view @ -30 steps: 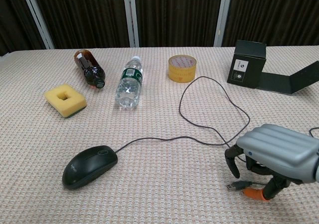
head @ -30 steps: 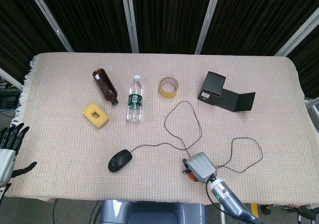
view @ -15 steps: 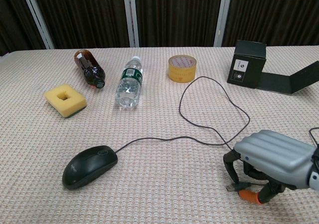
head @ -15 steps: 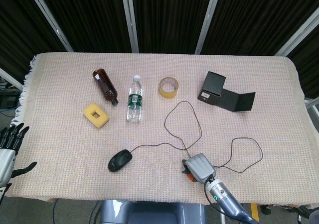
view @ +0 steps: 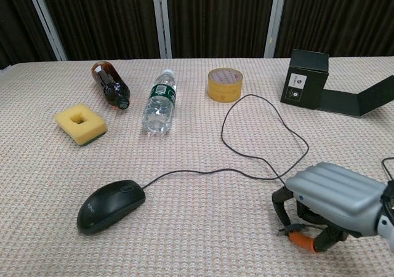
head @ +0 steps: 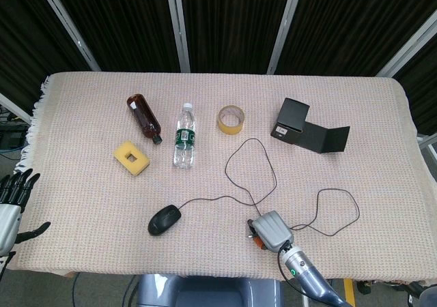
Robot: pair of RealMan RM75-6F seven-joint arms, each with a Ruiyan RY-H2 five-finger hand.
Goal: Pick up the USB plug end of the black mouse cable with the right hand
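Currently right hand (view: 329, 203) arched low over near table edge, fingers curled down around USB plug (view: 287, 231) to trap it against woven cloth (view: 203, 215). Plug pinched at fingertips, resting on cloth. Black cable (view: 258, 135) loops back to mouse (view: 111, 205). Left hand (head: 12, 198) spread apart, idle, holding nothing.

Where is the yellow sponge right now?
In the head view the yellow sponge lies on the table's left half, just below the brown bottle and left of the clear water bottle.
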